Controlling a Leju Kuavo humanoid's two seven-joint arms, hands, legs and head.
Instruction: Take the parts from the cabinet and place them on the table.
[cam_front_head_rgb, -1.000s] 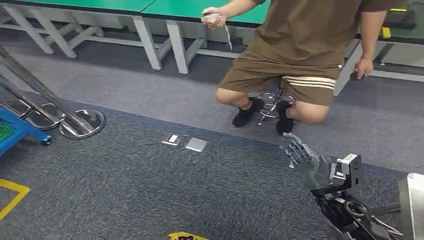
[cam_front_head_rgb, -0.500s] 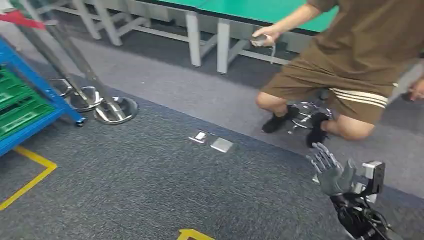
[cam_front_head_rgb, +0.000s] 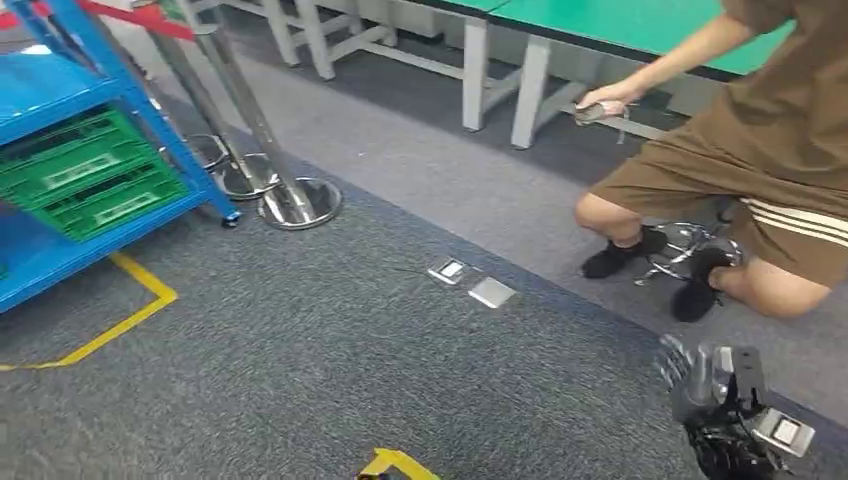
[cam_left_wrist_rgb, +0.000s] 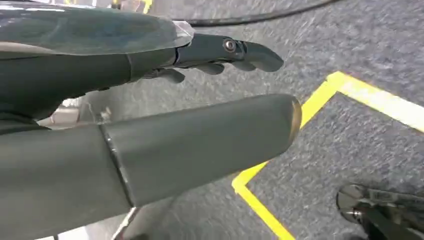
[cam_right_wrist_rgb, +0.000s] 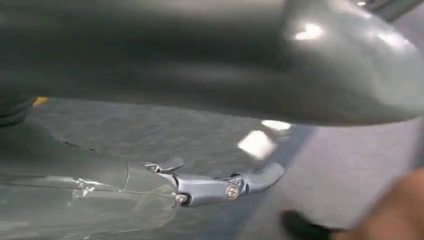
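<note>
Head view, blue cabinet (cam_front_head_rgb: 150, 110) holding green crates (cam_front_head_rgb: 85, 175), both robot hands (cam_front_head_rgb: 690, 375) (cam_left_wrist_rgb: 225, 50) released, empty

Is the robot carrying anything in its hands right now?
No. The right hand and the left hand both hold nothing, fingers apart over the carpet.

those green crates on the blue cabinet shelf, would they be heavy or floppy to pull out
The green crates look like moulded plastic with ribbed, slotted walls, so probably stiff and fairly light for their size. Their contents aren't visible, so loaded weight is uncertain. They sit on the blue cabinet shelf, so they would likely slide rather than roll or tip.
</note>
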